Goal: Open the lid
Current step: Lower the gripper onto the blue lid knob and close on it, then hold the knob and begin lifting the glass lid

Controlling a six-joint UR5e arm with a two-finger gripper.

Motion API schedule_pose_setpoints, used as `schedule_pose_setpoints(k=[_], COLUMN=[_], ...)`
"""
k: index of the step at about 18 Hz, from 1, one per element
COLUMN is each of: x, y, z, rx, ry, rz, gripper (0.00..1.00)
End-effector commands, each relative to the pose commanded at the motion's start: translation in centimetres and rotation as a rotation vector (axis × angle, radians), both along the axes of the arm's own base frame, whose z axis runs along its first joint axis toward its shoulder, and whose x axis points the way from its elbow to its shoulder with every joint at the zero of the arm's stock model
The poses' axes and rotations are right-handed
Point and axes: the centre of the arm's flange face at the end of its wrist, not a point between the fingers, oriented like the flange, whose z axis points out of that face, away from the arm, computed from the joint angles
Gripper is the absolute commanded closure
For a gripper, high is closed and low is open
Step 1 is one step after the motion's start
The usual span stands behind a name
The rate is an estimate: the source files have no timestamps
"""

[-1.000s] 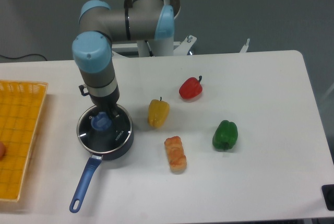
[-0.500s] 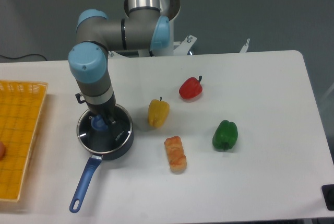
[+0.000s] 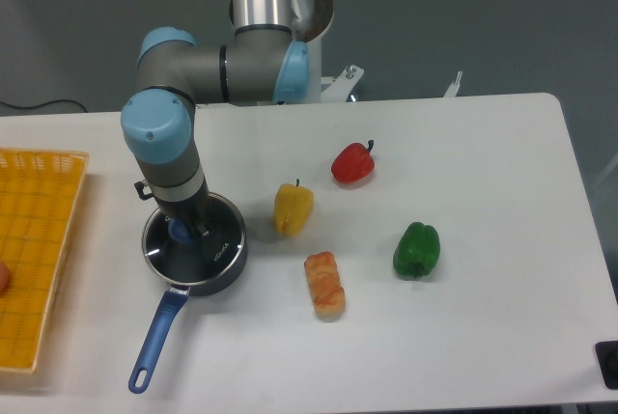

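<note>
The lid (image 3: 208,245) is clear glass with a metal rim and lies flat on the dark blue saucepan (image 3: 230,264) at the table's left middle. Its blue knob (image 3: 178,233) shows only partly under my gripper (image 3: 186,225). The gripper points straight down over the knob, with dark fingers on either side of it. The wrist hides most of the fingers, so their gap cannot be judged. The pan's long blue handle (image 3: 154,342) points toward the front edge.
A yellow pepper (image 3: 294,207) stands just right of the pan. Farther right are a red pepper (image 3: 352,163), a green pepper (image 3: 417,249) and a bread roll (image 3: 325,284). An orange basket (image 3: 39,240) sits along the left edge.
The arm has come down and shifted slightly left, so the gripper now covers more of the blue knob. The lid and pan have stayed in place.
</note>
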Motion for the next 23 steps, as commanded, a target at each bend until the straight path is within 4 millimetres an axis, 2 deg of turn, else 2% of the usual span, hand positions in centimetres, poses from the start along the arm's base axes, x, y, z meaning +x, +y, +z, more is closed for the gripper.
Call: schedule_pose_setpoints(k=[3,8,12,17,18,23], x=[0.5,1.4,1.5,1.5,1.4,1.4], y=[0.1,0.2,0.2,0.1,0.1,0.1], z=[-0.2,-0.7,-0.8,-0.8,-0.8,-0.7], rx=[-0.003,-0.013,-0.015,-0.018,-0.019,-0.019], ry=[-0.002,-0.007,-0.007,-0.006,-0.004,-0.004], rz=[-0.008,-0.021,-0.021,-0.021,-0.021,-0.021], gripper=[0.00,0.08,0.24,0.30,0.34,0.37])
